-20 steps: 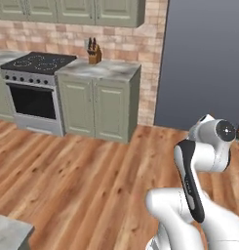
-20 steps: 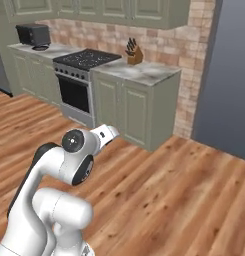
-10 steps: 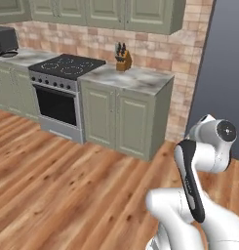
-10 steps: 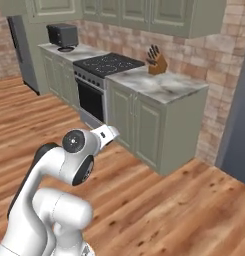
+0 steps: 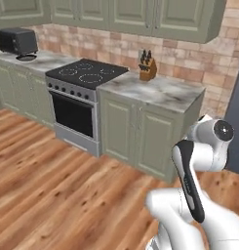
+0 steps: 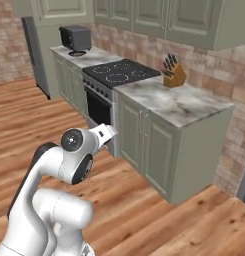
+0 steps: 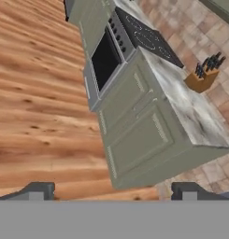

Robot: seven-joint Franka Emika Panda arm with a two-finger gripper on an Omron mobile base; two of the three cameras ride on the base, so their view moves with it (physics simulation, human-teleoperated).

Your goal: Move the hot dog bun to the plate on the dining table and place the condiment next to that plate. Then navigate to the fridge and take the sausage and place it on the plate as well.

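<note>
My hand [image 7: 113, 190] is spread wide and holds nothing, hovering over wood floor beside the green cabinet [image 7: 139, 130]. The grey slab [image 6: 35, 55] left of the stove [image 6: 119, 74] may be the fridge.

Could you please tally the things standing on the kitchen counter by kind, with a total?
Toaster oven: 1
Plate or dish in front of it: 1
Knife block: 1
Total: 3
</note>
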